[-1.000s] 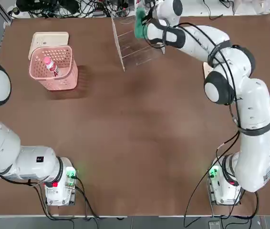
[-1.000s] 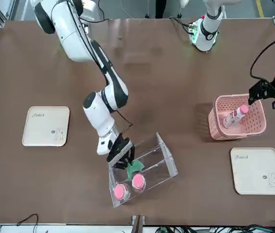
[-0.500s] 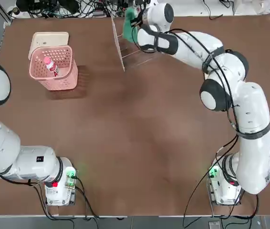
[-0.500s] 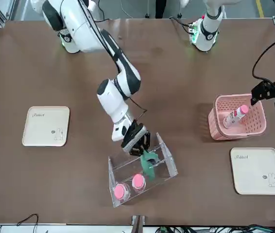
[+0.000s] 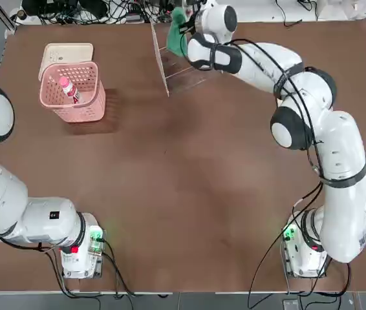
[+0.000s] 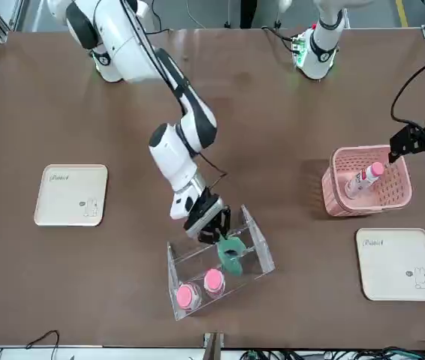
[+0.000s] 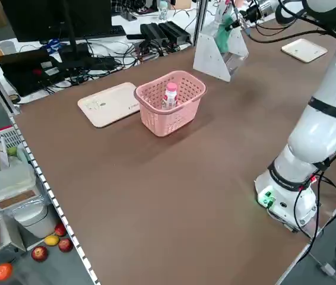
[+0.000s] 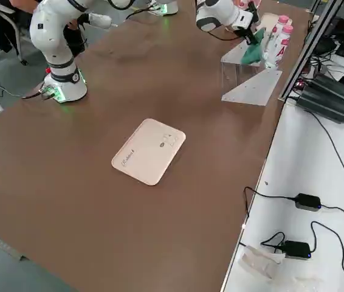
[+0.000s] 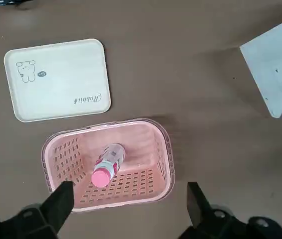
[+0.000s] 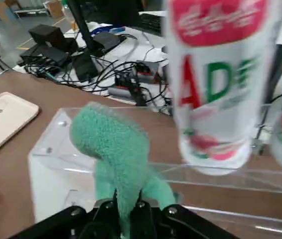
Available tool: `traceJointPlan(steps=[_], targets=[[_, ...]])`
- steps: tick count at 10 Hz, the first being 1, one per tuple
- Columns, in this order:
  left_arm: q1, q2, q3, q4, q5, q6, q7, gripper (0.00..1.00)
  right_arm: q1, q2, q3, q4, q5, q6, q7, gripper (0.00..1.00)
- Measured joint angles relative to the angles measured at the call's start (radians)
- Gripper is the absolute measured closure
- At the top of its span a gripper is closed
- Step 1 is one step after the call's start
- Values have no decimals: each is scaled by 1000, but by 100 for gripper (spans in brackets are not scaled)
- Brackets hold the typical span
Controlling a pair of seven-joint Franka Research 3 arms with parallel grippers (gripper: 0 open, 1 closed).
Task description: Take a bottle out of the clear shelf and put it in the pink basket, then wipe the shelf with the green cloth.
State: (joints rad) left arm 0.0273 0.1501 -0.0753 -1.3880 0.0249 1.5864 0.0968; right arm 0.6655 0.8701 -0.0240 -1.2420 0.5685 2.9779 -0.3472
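My right gripper (image 6: 211, 229) reaches into the clear shelf (image 6: 262, 249) at the far edge of the table, shut on the green cloth (image 6: 232, 255), which hangs against the shelf's step. The wrist view shows the cloth (image 10: 118, 149) bunched between the fingers, with a bottle (image 10: 215, 74) standing just behind it. Two pink-capped bottles (image 6: 214, 280) stand in the shelf. One bottle (image 5: 68, 89) lies tilted inside the pink basket (image 5: 73, 111). My left gripper (image 9: 128, 204) hovers open beside the basket (image 9: 163, 154), holding nothing.
A cream tray (image 5: 66, 51) lies just behind the basket. A second cream tray (image 6: 71, 195) sits on the right arm's side of the table. Cables and power bricks (image 8: 321, 91) crowd the bench beyond the shelf. Bare brown tabletop (image 5: 189, 181) spreads across the middle.
The right gripper has carried the cloth across the shelf toward the robot's left and slightly nearer the robot. The left arm, basket and bottle have not moved.
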Motion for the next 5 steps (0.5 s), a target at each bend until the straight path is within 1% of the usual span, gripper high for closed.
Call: traceJointPlan(steps=[2, 4, 5], targets=[[-1, 0, -2, 1, 0, 3, 1, 0, -72, -10, -1, -2, 0, -76, -89, 94], [-1, -1, -4, 1, 0, 3, 1, 0, -115, -63, -1, -20, 0, -185, -138, 94], [-1, -1, -4, 1, 0, 3, 1, 0, -126, -104, -1, -41, 0, -246, -146, 94]])
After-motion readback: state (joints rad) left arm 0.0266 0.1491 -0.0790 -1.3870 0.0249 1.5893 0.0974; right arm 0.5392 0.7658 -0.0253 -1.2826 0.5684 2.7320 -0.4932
